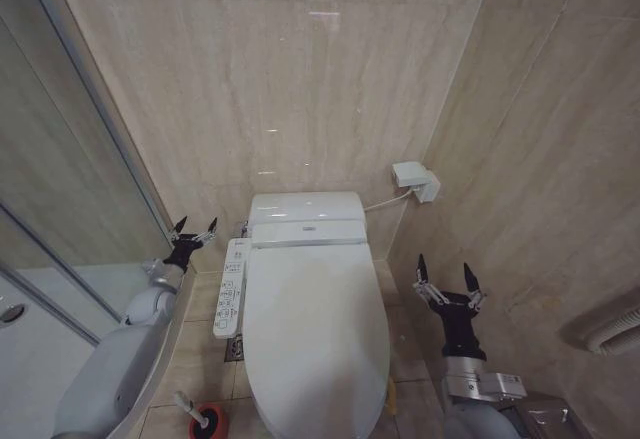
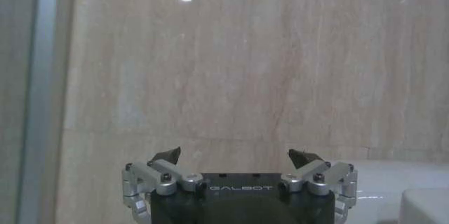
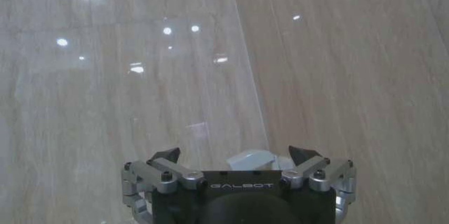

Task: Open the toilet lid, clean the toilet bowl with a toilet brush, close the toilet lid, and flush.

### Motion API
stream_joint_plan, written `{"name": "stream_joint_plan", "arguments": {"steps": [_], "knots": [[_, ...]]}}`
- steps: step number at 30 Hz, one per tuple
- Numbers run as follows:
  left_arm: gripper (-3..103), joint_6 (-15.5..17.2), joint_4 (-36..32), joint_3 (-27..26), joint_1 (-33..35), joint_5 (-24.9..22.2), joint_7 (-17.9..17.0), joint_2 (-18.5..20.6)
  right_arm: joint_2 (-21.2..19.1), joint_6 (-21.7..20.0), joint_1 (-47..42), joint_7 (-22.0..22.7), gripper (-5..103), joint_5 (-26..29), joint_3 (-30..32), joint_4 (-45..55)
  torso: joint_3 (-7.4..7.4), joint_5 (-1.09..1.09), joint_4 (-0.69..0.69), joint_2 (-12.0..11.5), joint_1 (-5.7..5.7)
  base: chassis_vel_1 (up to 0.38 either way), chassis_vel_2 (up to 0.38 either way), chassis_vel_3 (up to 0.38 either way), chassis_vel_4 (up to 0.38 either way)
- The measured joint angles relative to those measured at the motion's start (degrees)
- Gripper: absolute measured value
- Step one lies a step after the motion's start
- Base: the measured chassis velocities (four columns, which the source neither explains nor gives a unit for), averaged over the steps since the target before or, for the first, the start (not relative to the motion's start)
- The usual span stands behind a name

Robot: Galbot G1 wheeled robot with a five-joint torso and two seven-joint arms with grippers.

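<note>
Toilet lid point(image 1: 315, 329) down, glossy, likely slippery, light, hinged at back; best lifted at front edge. Left end effector point(image 1: 195, 231) agape left of lid; right end effector point(image 1: 446, 281) agape right. Toilet brush point(image 1: 200, 417) on floor left of lid's front.

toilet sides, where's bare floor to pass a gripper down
Bare tile lies between the toilet lid and the right gripper. The other side is crowded: control panel, left gripper, toilet brush below.
</note>
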Motion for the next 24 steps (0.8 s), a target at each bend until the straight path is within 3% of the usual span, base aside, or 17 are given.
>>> {"name": "stream_joint_plan", "arguments": {"steps": [10,17,23,24], "knots": [[100,-2.7,8.1,2.7,-6.1,0.2,9.0,0.0,-0.3,-0.2,0.2,-0.6,100,1.8,0.7,3.2,0.0,0.0,0.02,0.0,0.0,0.0,0.0,0.0,0.0],[100,-3.9,12.8,3.4,-9.3,2.0,11.6,-0.9,-1.5,-0.3,0.0,-1.6,100,2.3,1.7,5.8,0.0,0.0,0.01,0.0,0.0,0.0,0.0,0.0,0.0],[100,-4.3,15.1,3.5,-11.1,3.2,11.6,-2.4,-2.1,-0.2,-0.2,-2.0,100,2.5,2.2,6.8,0.0,0.0,0.0,0.0,0.0,0.0,0.0,0.0,0.0],[90,-4.5,15.6,3.5,-11.5,3.3,11.5,-2.8,-2.2,-0.2,-0.2,-2.1,100,2.5,2.2,6.9,0.0,0.0,0.0,0.0,0.0,0.0,0.0,0.0,0.0]]}}
